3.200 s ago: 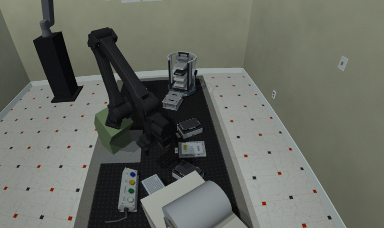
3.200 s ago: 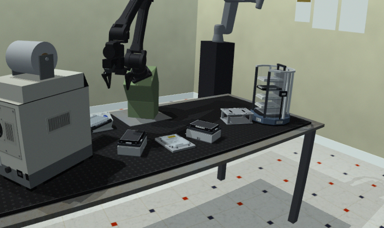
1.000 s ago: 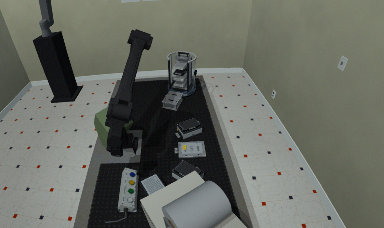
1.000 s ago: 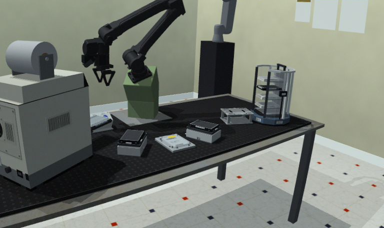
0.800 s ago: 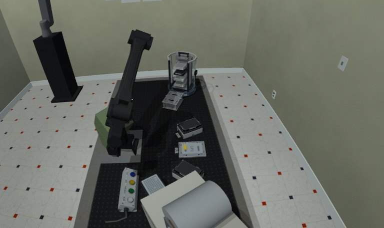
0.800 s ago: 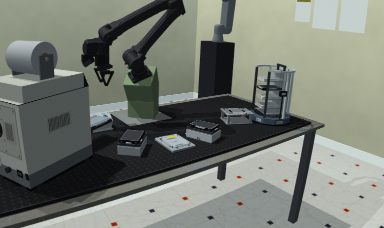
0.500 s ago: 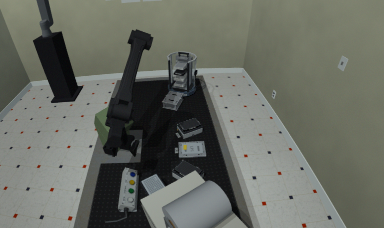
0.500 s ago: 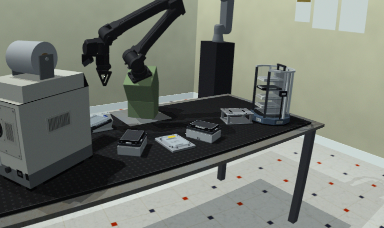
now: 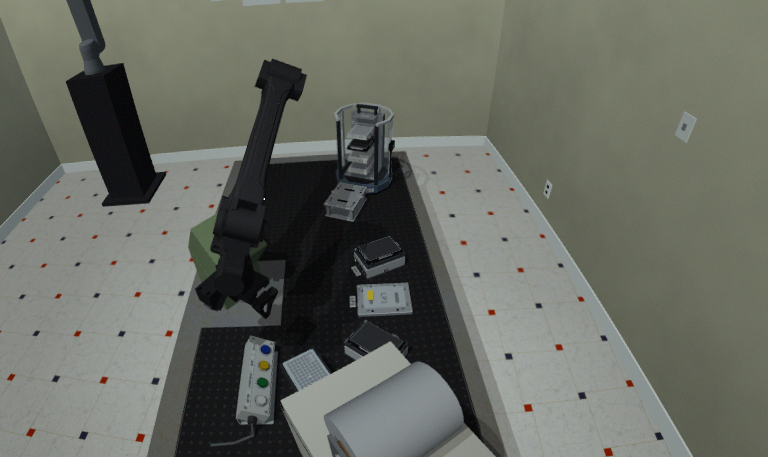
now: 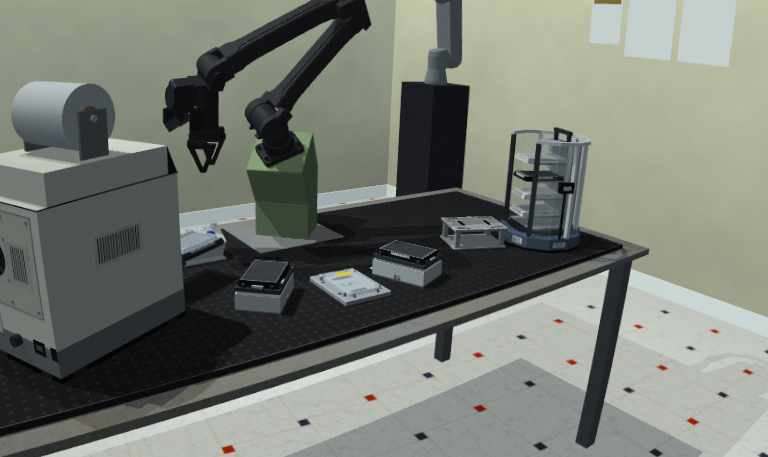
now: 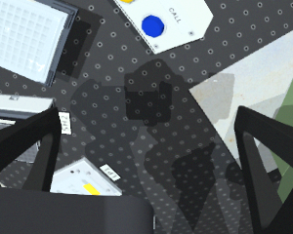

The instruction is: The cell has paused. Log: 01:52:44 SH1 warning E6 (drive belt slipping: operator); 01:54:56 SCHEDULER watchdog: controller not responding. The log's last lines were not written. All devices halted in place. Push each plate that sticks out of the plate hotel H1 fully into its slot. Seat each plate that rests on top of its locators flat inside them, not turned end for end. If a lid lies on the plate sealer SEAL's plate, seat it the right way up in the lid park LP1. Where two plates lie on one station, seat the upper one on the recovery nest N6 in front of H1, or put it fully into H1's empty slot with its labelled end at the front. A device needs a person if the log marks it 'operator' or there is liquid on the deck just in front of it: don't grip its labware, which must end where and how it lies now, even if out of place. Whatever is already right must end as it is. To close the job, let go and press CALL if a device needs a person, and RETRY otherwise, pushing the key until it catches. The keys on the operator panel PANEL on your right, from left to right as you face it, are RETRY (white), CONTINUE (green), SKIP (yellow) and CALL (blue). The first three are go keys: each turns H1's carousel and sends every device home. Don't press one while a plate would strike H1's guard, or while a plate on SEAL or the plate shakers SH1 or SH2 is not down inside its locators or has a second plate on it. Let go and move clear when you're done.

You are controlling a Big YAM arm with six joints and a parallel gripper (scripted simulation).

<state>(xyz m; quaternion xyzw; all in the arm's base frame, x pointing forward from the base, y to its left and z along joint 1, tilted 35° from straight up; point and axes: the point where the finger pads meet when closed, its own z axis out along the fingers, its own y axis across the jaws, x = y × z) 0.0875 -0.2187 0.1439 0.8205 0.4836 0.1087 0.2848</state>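
Observation:
My gripper (image 9: 261,300) (image 10: 205,159) (image 11: 147,116) is open and empty. It hangs well above the deck, between the green arm base (image 9: 199,243) (image 10: 286,189) and the panel PANEL (image 9: 249,393) (image 11: 186,0). The panel's blue CALL key (image 9: 265,348) (image 11: 152,25) is the key nearest to me, then yellow (image 9: 263,365), green (image 9: 262,382) and white RETRY (image 9: 260,399). A white well plate (image 9: 305,368) (image 10: 198,241) (image 11: 23,29) lies at the sealer's front. Two shakers (image 9: 380,266) (image 9: 352,351) (image 10: 406,272) (image 10: 261,300) each carry a dark plate. The lid park LP1 (image 9: 390,310) (image 10: 350,285) lies between them.
The plate hotel H1 (image 9: 364,146) (image 10: 543,192) stands at the far end, with a dark plate (image 9: 360,145) (image 10: 531,174) on one shelf. The nest N6 (image 9: 345,200) (image 10: 472,228) stands in front of it. The big sealer (image 9: 385,412) (image 10: 84,226) fills the near end beside the panel.

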